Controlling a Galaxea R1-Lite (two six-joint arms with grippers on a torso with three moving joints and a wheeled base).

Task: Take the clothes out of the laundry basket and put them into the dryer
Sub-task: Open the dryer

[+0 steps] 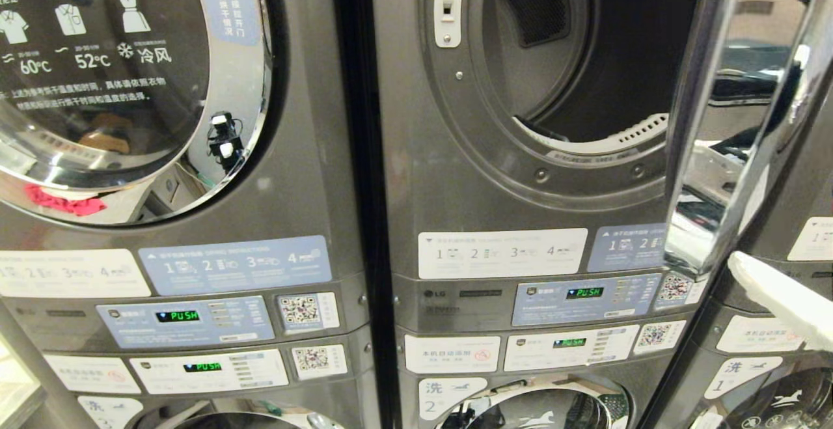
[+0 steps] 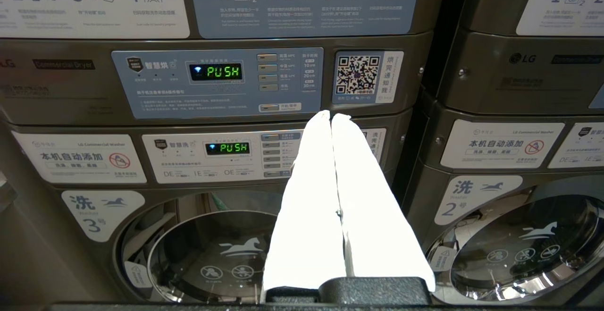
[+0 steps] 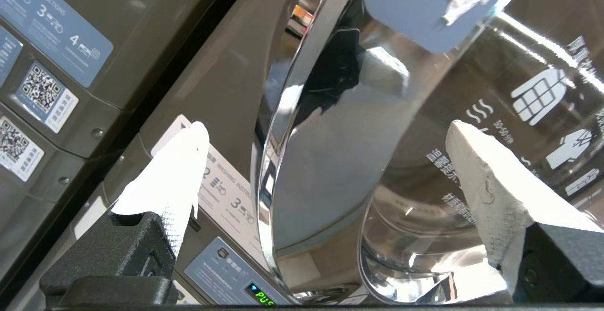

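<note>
My right tool [image 3: 325, 160] stands fully open and empty, its two white-padded fingers [image 3: 165, 183] spread either side of the chrome rim of the open dryer door [image 3: 330, 127]; one finger also shows at the head view's lower right edge. My left tool [image 2: 331, 117] is closed, both pads pressed together, holding nothing, pointed at the control panel [image 2: 217, 82] of the left-hand stack. The dryer drum [image 1: 586, 51] gapes dark; I see no clothes in it. Four green "PUSH" displays [image 1: 177, 316] show in the head view. The laundry basket is out of view.
</note>
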